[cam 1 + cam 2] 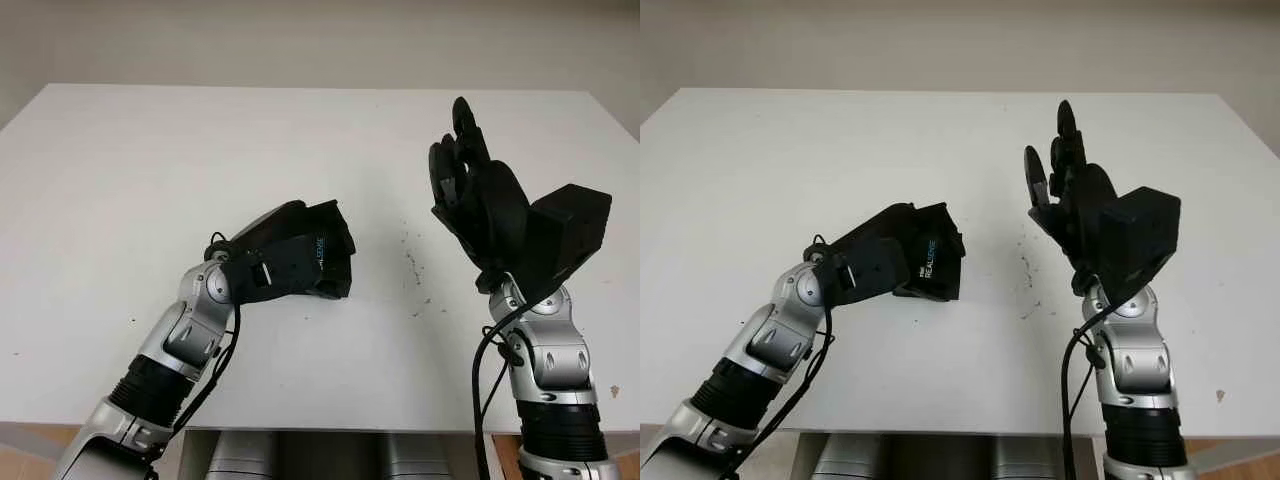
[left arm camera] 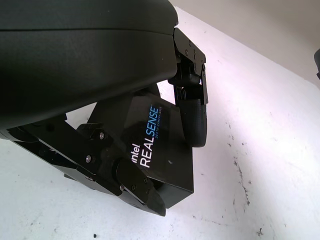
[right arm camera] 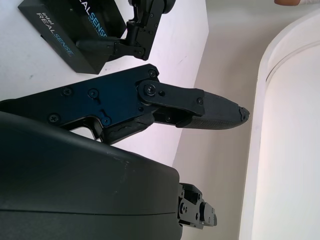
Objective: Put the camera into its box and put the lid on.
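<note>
White table (image 1: 150,160) — black RealSense box (image 2: 160,150) near its middle.
Left hand (image 1: 290,255) grips the box, fingers curled around it; its long axis seemingly runs away from the robot. Right hand (image 1: 470,185) open, raised — holding nothing.

Black RealSense box (image 1: 320,262) on white table, centre-left, tilted, clasped by left hand (image 1: 275,262) fingers.
</note>
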Available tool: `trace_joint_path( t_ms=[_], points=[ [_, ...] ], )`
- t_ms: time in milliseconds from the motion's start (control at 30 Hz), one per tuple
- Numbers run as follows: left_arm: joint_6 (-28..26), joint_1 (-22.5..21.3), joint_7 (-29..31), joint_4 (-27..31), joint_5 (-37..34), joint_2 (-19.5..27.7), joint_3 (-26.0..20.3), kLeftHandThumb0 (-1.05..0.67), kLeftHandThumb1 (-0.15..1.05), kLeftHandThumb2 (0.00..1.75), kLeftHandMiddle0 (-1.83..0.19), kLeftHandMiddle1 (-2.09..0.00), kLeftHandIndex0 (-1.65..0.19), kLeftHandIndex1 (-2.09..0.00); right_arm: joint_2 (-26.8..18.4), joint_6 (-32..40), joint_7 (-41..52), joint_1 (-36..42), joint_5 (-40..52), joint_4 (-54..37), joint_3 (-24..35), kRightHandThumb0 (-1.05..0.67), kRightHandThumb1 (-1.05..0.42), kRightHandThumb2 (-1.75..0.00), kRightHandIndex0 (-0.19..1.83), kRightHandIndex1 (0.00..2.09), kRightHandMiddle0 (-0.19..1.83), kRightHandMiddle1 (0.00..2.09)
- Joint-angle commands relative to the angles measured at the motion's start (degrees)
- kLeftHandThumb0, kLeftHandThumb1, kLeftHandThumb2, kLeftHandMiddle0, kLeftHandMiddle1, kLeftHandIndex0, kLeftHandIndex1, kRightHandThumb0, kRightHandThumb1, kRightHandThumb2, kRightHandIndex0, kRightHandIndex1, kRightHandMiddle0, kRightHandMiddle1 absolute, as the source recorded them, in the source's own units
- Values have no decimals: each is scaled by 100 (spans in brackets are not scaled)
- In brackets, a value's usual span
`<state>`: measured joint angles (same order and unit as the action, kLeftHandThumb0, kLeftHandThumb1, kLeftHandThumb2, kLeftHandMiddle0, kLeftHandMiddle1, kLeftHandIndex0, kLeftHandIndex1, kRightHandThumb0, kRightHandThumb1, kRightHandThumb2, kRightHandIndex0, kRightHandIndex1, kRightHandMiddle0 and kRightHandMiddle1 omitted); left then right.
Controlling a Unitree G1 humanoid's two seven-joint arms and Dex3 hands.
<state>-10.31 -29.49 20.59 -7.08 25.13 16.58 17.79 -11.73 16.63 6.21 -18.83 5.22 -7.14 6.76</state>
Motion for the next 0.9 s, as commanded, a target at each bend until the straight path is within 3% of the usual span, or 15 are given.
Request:
trace_joint_path(
  t_ms=[0,233,333,400,433,467,500,533,633,867],
  points=[
    [-19,-72,52,32,-20,43,-12,-2,97,5,-41,-147,-27,-147,18,53,-20,-4,40,-134,36,-77,-105,-58,-18,5,-17,6],
    [-144,114,53,161,-93,41,-38,-3,98,5,-40,-148,-27,-148,-12,17,31,3,68,-113,43,-76,-105,-58,-19,5,-18,5],
    [-271,186,50,267,-73,55,-27,-9,96,5,-32,-143,-22,-139,-5,-4,25,-6,69,-93,48,-74,-105,-59,-19,5,-18,5],
    [-346,211,182,341,-96,127,-6,-17,93,5,-24,-114,-12,-118,-10,-6,21,-3,57,-86,45,-75,-105,-59,-19,5,-18,5],
    [-369,213,262,371,-88,177,16,-31,92,5,-18,-68,-6,-78,-9,-11,16,-1,51,-84,44,-76,-105,-59,-18,5,-18,5],
    [-354,210,329,390,-72,229,43,-36,92,5,-20,-44,-10,-54,-6,-7,6,0,46,-86,44,-76,-105,-58,-18,5,-18,5],
    [-342,193,490,401,-113,303,64,-42,91,5,-16,-49,-12,-33,-14,8,11,9,43,-100,41,-77,-105,-58,-18,6,-18,6],
    [-336,184,602,409,-147,344,70,-51,90,5,0,-31,-1,-16,-21,20,16,15,42,-111,39,-77,-105,-58,-18,6,-18,5],
    [-421,157,921,464,-207,463,96,-61,89,5,16,-5,14,-3,-49,12,54,24,32,-108,28,-77,-105,-59,-19,5,-18,5],
    [-329,231,1184,564,-437,595,-71,-66,87,5,19,0,19,0,-24,-16,36,21,38,-102,44,-76,-105,-58,-18,6,-17,6]
  ],
)
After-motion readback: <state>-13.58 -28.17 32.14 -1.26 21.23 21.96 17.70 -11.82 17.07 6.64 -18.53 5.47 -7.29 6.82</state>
